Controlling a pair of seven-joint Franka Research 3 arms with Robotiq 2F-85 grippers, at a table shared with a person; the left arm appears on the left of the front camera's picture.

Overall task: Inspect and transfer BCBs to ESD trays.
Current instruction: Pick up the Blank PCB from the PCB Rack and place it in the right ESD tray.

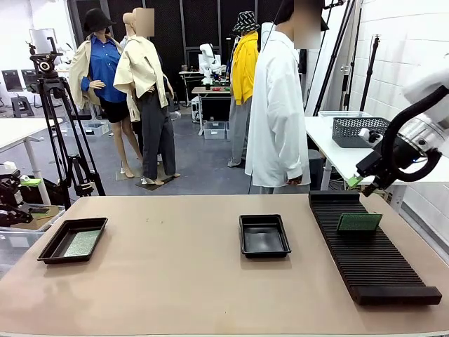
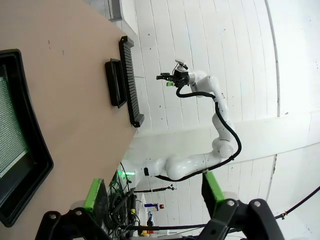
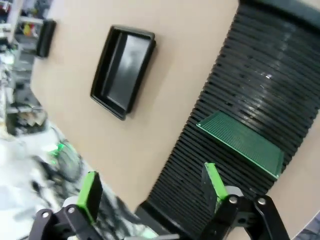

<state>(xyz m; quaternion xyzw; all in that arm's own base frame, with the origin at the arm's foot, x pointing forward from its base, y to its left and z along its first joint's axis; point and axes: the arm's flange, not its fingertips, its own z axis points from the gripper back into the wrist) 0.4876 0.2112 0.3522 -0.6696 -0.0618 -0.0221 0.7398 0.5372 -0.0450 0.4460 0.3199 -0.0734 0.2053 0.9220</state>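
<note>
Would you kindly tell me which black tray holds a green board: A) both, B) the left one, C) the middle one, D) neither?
B: a green board lies flat in the left tray, while the middle tray has a bare floor.

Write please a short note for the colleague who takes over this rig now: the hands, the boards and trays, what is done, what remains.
Left hand: open, holds nothing, near the left ESD tray.
Right hand: open, holds nothing, hovering above the black rack.
Things: the flat BCB lies in the left ESD tray. The middle ESD tray holds no board. The standing BCB is upright in a slot of the rack.
Done: one board is in a tray.
Left: pick the standing BCB, inspect it, and place it, probably in the middle ESD tray.
</note>
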